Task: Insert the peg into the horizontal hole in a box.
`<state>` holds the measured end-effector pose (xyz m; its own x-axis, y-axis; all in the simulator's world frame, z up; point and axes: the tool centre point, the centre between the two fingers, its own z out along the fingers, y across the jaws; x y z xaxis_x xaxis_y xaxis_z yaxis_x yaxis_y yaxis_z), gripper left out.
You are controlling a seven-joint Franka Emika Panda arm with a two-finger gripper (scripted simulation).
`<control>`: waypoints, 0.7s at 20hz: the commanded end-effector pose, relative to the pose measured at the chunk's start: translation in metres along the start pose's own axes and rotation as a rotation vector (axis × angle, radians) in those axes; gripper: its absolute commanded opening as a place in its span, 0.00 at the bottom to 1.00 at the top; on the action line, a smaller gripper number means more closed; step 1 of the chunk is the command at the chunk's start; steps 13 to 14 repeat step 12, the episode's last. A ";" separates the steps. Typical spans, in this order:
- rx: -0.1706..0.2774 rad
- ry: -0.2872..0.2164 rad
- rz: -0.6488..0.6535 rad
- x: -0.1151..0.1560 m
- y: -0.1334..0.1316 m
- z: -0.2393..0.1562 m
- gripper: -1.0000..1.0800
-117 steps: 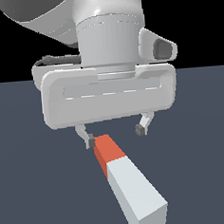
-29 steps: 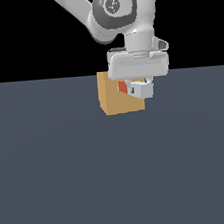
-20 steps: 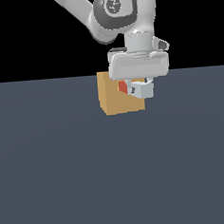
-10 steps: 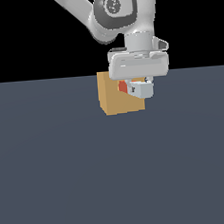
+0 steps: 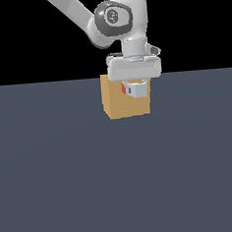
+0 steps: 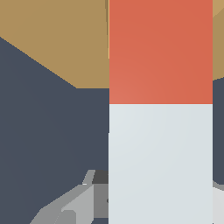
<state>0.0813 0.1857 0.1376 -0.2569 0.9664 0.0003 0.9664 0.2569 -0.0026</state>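
Orange-tipped peg [image 5: 134,90] (jaws clamped on it) — gripper [image 5: 135,87] before box [image 5: 118,105].

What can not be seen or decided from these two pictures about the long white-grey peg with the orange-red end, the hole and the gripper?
- The hole: hidden in both views; the white-grey peg with the orange-red end and the gripper cover that part of the tan-orange box.
- Peg tip: cut off by the wrist view's edge, so its depth cannot be told.
- Gripper fingers: too small in the exterior view, behind the peg in the wrist view.
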 end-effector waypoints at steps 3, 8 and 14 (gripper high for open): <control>-0.006 0.000 0.000 0.032 0.001 -0.004 0.00; -0.006 0.000 0.000 0.043 0.002 -0.003 0.00; -0.006 0.000 0.000 0.039 0.003 -0.004 0.00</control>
